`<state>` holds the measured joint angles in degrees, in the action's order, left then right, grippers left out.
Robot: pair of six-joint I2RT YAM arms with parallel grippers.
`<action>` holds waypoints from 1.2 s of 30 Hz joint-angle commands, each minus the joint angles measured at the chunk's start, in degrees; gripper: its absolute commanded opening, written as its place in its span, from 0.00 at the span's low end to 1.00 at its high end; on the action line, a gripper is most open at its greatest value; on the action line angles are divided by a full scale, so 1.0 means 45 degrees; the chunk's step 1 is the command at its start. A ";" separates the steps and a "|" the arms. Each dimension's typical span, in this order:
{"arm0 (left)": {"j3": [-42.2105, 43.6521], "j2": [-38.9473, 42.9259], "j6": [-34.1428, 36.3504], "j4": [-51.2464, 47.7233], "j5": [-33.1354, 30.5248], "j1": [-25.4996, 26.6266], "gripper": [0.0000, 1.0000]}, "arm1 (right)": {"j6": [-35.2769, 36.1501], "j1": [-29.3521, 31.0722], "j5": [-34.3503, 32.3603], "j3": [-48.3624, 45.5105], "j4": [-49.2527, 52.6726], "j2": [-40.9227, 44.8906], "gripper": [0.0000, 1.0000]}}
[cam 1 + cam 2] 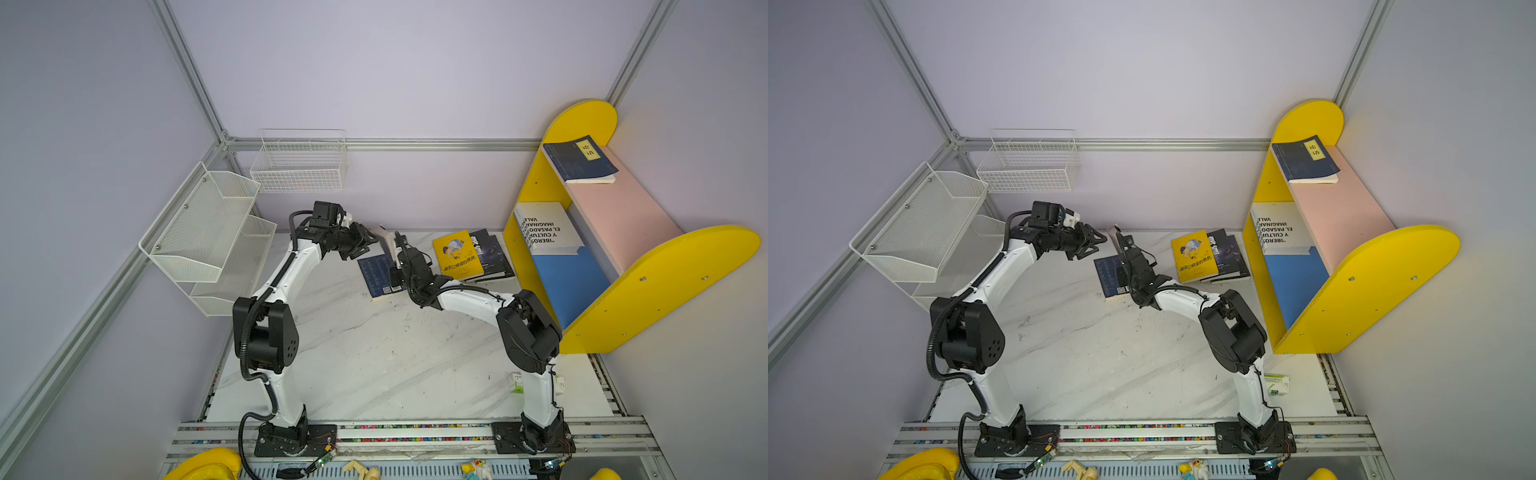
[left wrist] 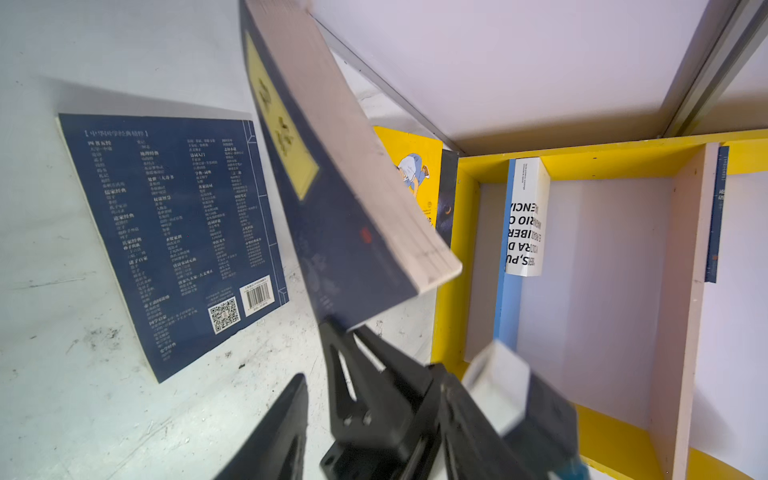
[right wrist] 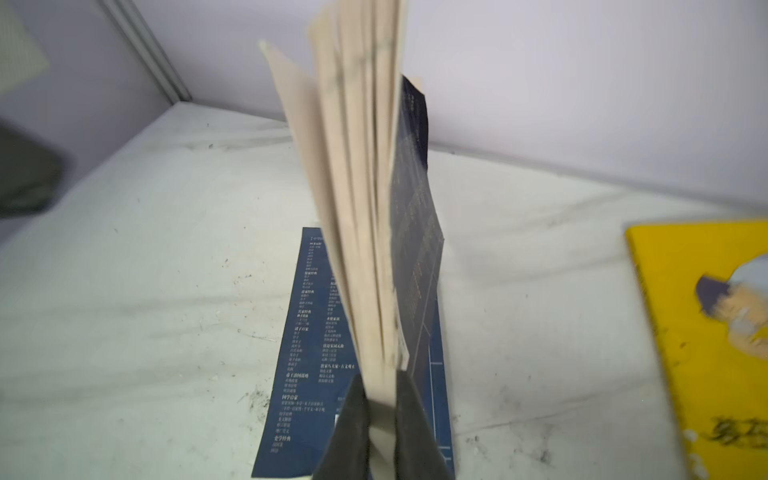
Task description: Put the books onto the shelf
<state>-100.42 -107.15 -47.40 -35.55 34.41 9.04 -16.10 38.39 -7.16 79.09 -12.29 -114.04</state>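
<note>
Right pincer (image 3: pixel 381 382) clamps upright navy book (image 3: pixel 361 187), arm arched; left pincer (image 2: pixel 316 353) parted, empty.

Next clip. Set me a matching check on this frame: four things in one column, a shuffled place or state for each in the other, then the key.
Things
1. white book
2. yellow book
3. left end effector
4. right end effector

Place or state
A. shut on a navy book
B. lying on the blue board
C. open
D. lying on dark books

Pairs: 1-B, 2-D, 3-C, 4-A
</note>
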 commanded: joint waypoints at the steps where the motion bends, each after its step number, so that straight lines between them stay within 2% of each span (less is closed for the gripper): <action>1: -0.0233 0.0810 -0.0330 0.1312 0.0301 -0.0507 0.56 | -0.5612 -0.1431 0.3271 -0.1491 -0.3044 0.0842 0.08; 5: 0.0465 0.0968 -0.0345 0.1536 0.0103 -0.0607 0.58 | -0.9469 -0.2297 0.5024 -0.3426 -0.6165 0.0616 0.08; 9: 0.2065 0.0961 -0.0996 0.2729 0.0334 -0.0491 0.64 | -1.2483 -0.2503 0.5702 -0.4597 -0.8997 0.0059 0.08; 13: 0.3496 0.0854 -0.1991 0.4617 0.0342 -0.0151 0.68 | -1.3529 -0.2530 0.5715 -0.4647 -0.9690 -0.0109 0.09; 16: 0.3741 0.0318 -0.2467 0.5489 0.0341 0.0247 0.71 | -1.4081 -0.2573 0.5532 -0.4610 -0.9390 -0.0054 0.10; 18: 0.3724 -0.0254 -0.2934 0.6150 0.0498 0.0560 0.73 | -1.4137 -0.2562 0.5439 -0.4446 -0.8604 -0.0089 0.11; 21: 0.3688 -0.1064 -0.3647 0.7089 0.0533 0.0849 0.73 | -1.3713 -0.2574 0.5231 -0.3934 -0.6253 -0.0117 0.12; 25: 0.3136 -0.2285 -0.4162 0.7719 0.0248 0.1225 0.73 | -1.2719 -0.2554 0.4718 -0.3340 -0.2668 -0.0104 0.14; 27: 0.2693 -0.3010 -0.4175 0.7902 0.0081 0.1381 0.74 | -1.2108 -0.2555 0.4460 -0.3325 -0.1913 -0.0127 0.15; 33: 0.1206 -0.5035 -0.4213 0.7714 0.0140 0.1440 0.73 | -1.1333 -0.2535 0.4581 -0.3789 -0.3040 -0.0721 0.17; 36: 0.0878 -0.5420 -0.4272 0.7632 -0.0019 0.1427 0.72 | -1.1486 -0.2528 0.4652 -0.4094 -0.4144 -0.0956 0.18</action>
<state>-92.09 -130.43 -65.98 -0.95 35.66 15.46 -68.64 26.85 14.20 61.84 -28.40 -117.10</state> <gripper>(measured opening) 0.723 0.181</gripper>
